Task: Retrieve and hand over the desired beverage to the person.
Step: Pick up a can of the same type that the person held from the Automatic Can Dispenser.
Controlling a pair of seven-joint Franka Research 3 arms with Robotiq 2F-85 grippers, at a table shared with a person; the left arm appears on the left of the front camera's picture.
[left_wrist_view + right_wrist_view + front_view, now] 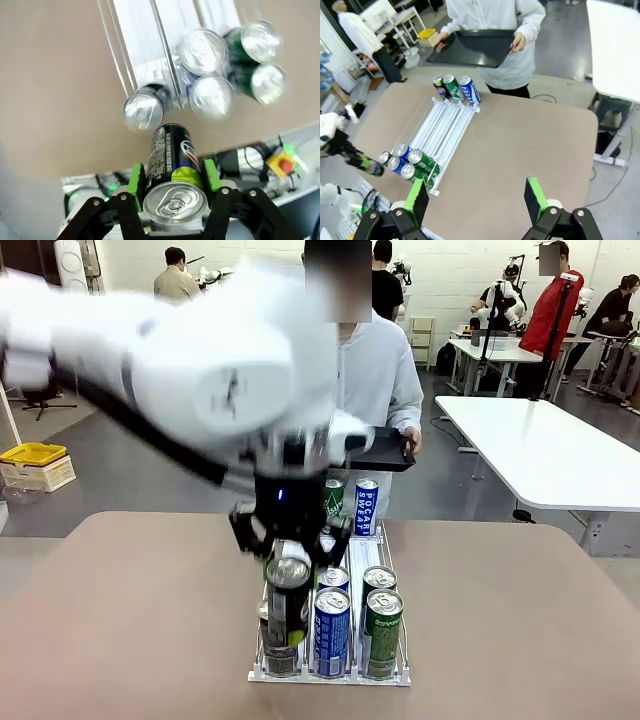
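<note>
My left gripper [290, 545] [173, 177] is shut on a black Pepsi can [288, 605] [171, 152] with a yellow-green band, its green pads pressed on both sides. The can hangs just above the near left end of the clear rack [365, 540] [445, 127], over another can [142, 110]. The person [380, 380] [495, 20] in a white jacket stands at the far side holding a black tray [385, 452] [470, 47] with both hands. My right gripper [476, 197] stands open above the table's near right part, nothing between its fingers.
The rack's near end holds blue [331, 630] and green cans [382, 625]. At its far end stand a green can [333, 497] and a blue Pocari Sweat can [366, 505]. A white table [540, 450] stands far right; bare brown tabletop [130, 610] lies either side of the rack.
</note>
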